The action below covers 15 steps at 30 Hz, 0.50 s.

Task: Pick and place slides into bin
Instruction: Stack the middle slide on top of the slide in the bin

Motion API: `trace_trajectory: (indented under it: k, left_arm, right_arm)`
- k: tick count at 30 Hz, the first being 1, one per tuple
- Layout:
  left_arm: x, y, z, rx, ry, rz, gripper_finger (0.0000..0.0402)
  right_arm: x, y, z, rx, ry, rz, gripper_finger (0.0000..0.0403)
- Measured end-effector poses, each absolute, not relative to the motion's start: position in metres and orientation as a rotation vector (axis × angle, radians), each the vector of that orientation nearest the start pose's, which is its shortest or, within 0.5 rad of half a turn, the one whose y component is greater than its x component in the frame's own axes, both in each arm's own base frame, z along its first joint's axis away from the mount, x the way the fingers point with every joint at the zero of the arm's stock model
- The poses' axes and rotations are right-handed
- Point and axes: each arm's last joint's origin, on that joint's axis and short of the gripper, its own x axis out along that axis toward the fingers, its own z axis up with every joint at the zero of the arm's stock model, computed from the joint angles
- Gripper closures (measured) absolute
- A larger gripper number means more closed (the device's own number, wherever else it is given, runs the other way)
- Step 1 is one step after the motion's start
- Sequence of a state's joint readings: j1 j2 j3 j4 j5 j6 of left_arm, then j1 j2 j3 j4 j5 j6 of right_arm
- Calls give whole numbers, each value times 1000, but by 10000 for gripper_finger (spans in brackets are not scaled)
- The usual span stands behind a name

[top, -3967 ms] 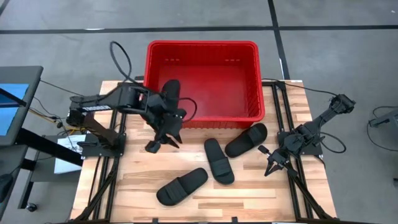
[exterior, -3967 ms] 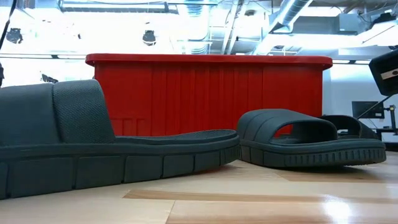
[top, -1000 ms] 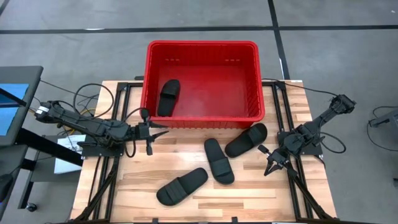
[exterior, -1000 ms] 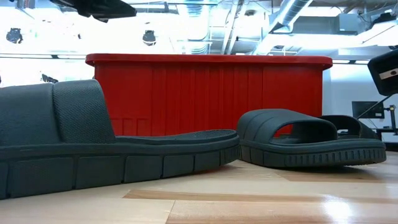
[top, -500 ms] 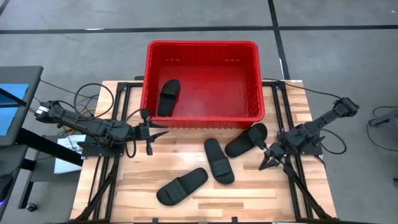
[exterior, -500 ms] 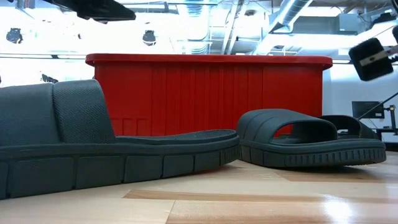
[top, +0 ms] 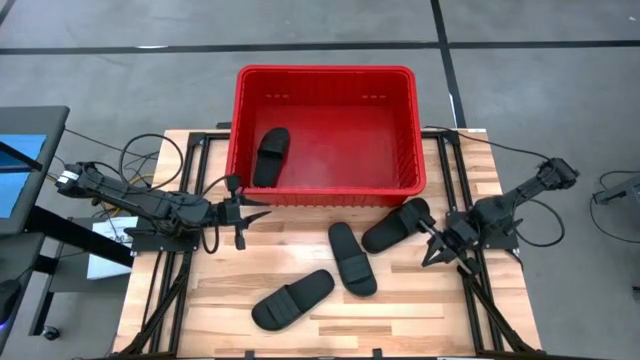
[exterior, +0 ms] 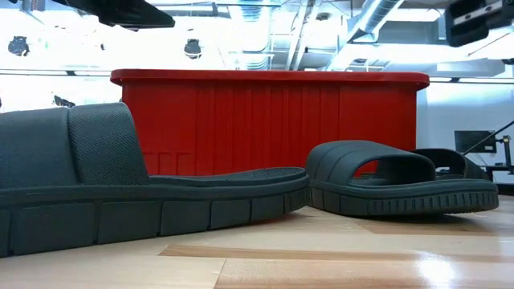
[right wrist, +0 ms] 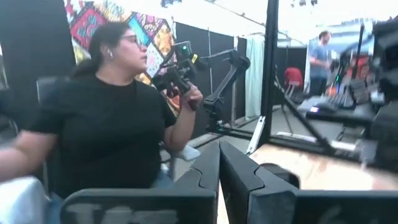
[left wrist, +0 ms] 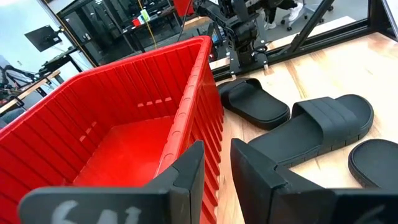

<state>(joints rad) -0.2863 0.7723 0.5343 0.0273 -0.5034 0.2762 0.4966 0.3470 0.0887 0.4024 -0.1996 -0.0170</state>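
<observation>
High view: red bin (top: 415,130) at the far edge of the counter (top: 200,300), holding one black slide (top: 270,156) near its left wall. Three slides remain on the counter: one (top: 396,224) just before the bin's front right corner, one (top: 352,258) mid-counter, one (top: 292,298) nearest the front edge.

Left claw (top: 246,211): parked at the counter's left side beside the bin's front left corner, fingers narrowly parted, holding nothing. Right claw (top: 432,252): fingers shut, empty, held well above the counter, the slide at the bin's corner apparently the next item to take.

Handling, judged: slides look light, rubbery and somewhat flexible, matte and not slippery, not fragile. Best hold is likely across the wide strap or pinching the sole's edge.

Low view: shows ridged sole edges and raised straps in profile, which the high view flattens; hides the bin's contents. Left wrist view: shows the gap between the left claw's fingers (left wrist: 186,171) and the bin's ribbed wall. Right wrist view: a seated person beyond the counter.
</observation>
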Motion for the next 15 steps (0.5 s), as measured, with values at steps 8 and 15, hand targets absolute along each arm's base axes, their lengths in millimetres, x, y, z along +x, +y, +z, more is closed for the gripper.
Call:
trace_trajectory:
  k: [8,15]
  left_arm:
    - [171,-36,269,354,224,188,331]
    - [171,-36,268,348,226,189,331]
  right_arm:
    - [101,61,209,-61,-243,649,403]
    - [104,55,212,-54,-265,448,403]
